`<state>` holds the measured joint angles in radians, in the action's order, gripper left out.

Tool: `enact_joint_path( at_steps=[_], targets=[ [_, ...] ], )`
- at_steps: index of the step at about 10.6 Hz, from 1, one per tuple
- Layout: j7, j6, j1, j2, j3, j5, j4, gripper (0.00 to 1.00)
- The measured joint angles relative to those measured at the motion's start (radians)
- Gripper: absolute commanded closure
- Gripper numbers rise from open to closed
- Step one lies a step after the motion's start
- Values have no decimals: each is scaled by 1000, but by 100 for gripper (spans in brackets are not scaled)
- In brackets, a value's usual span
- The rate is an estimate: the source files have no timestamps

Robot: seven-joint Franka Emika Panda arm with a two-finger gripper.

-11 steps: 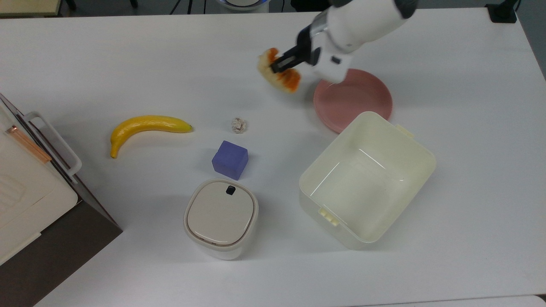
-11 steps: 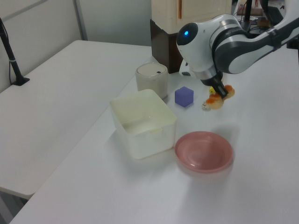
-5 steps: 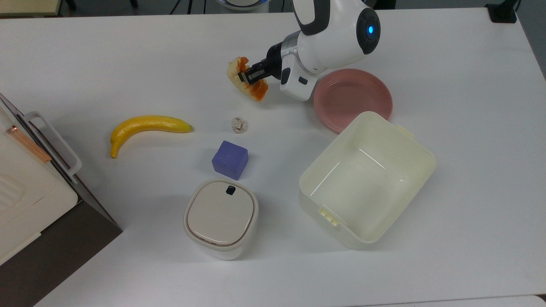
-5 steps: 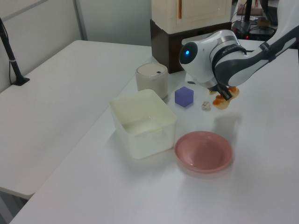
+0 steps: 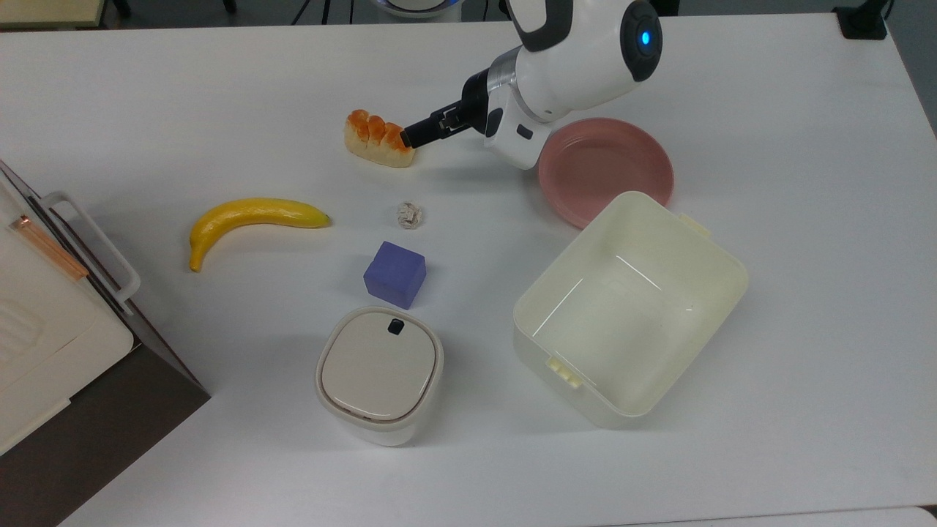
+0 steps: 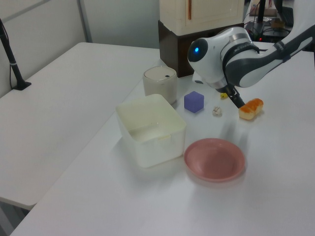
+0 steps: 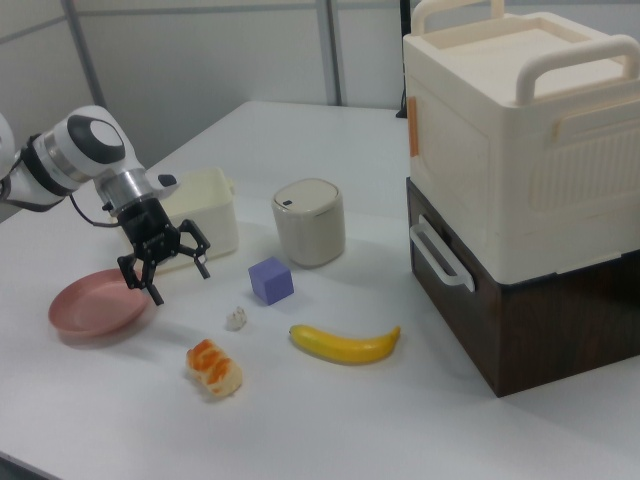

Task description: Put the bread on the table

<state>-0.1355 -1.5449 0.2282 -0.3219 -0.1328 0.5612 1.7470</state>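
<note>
My fingers (image 7: 170,267) are spread wide with nothing between them; the right view shows the gap plainly, while in the top view they look like one dark tip just beside the bread (image 5: 378,137). Bread lies on the table (image 5: 219,95), ridged top up, between plate (image 7: 95,308) and banana (image 7: 345,343).

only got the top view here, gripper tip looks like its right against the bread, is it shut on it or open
Observer: Open. In the right view the gripper has its fingers spread wide with nothing between them.
Operator: ok but is it touching the bread
Observer: No. The right view shows the gripper hanging above the table, and the bread lies lower and nearer the camera, with bare tabletop between them.
Operator: bread sitting flat?
Observer: Yes. In the left view it rests on the table with its glazed top up, and no gap shows under it.
</note>
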Motion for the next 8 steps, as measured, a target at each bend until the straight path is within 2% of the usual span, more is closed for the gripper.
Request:
enact_joint_path(
  at_steps=[1,2,3,6,8],
  targets=[
    [8,0,-2,4,2,-9,-35,0],
    [35,0,-4,12,20,-73,-87,0],
    [92,0,-6,28,63,-152,-146,0],
    [174,-1,-26,74,196,-288,-262,0],
    [208,-7,-31,82,320,-463,-332,0]
  ],
)
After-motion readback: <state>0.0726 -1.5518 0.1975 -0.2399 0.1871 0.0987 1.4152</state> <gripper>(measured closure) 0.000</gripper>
